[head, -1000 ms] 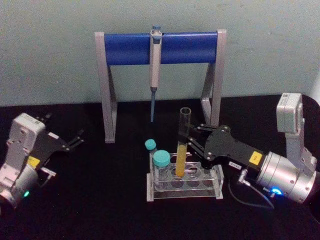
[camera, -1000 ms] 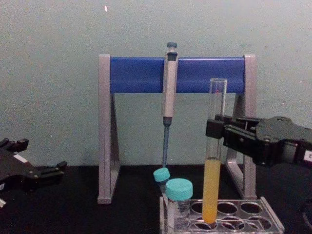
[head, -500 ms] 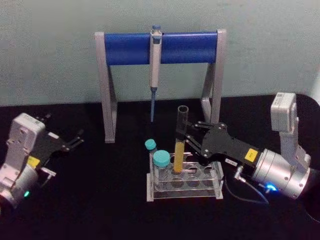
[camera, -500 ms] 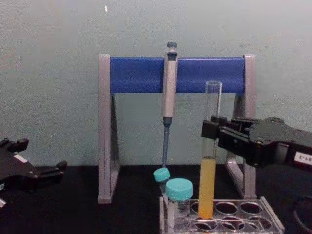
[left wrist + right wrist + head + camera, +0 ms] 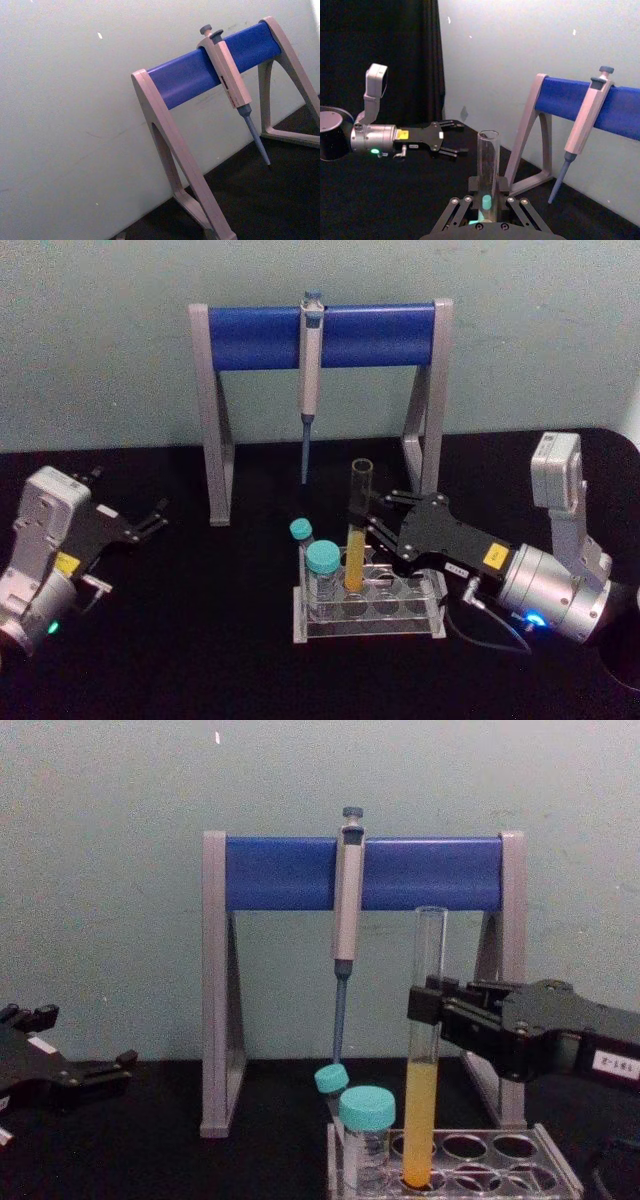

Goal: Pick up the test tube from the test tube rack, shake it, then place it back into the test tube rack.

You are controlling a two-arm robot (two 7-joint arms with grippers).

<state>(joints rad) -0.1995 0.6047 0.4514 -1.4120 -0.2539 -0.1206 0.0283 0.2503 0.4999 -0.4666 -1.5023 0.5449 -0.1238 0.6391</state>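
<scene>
The tall glass test tube of yellow liquid is lower now, down in the clear plastic rack, so I think my right pincer, holding it tight, should let go next, while my left pincer waits wide.

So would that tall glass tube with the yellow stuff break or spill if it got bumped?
Probably fragile: the test tube looks like thin clear glass. It has no cap, so the yellow liquid could spill if tipped. Being tall and narrow, it would likely topple alone; the right gripper and the test tube rack steady it.
</scene>
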